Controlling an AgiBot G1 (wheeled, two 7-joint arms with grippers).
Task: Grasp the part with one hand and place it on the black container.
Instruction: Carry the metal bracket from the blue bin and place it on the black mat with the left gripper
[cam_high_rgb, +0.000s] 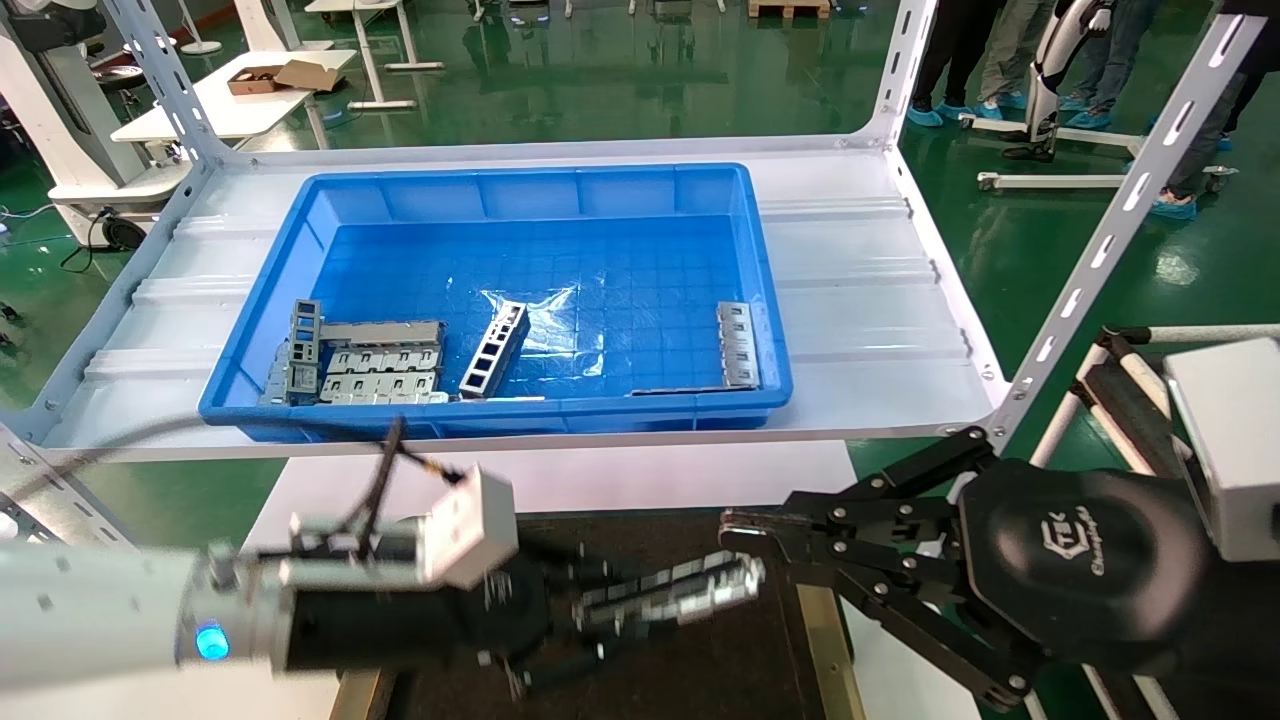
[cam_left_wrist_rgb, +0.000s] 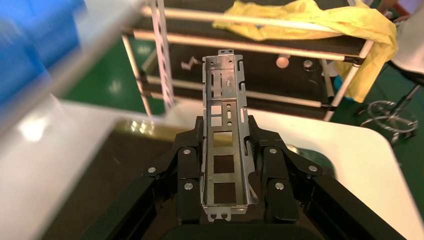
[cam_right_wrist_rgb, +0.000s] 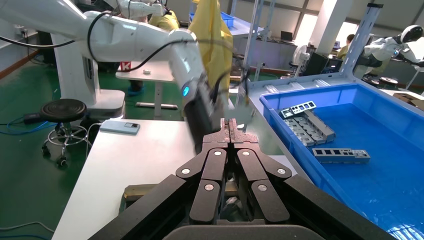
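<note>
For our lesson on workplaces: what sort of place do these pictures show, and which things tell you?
Probably a factory or robotics test hall: glossy green painted floor, a deep blue plastic bin of stamped silver metal parts on a white slotted-steel rack, and another white robot standing nearby.

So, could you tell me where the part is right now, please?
In the head view the part is low and central, clamped in the left tool above the black container, with the right tool shut just beside it.

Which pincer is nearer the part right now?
Left. The left pincer is shut on the part above the black container. The right pincer is shut, just off the part's end.
</note>
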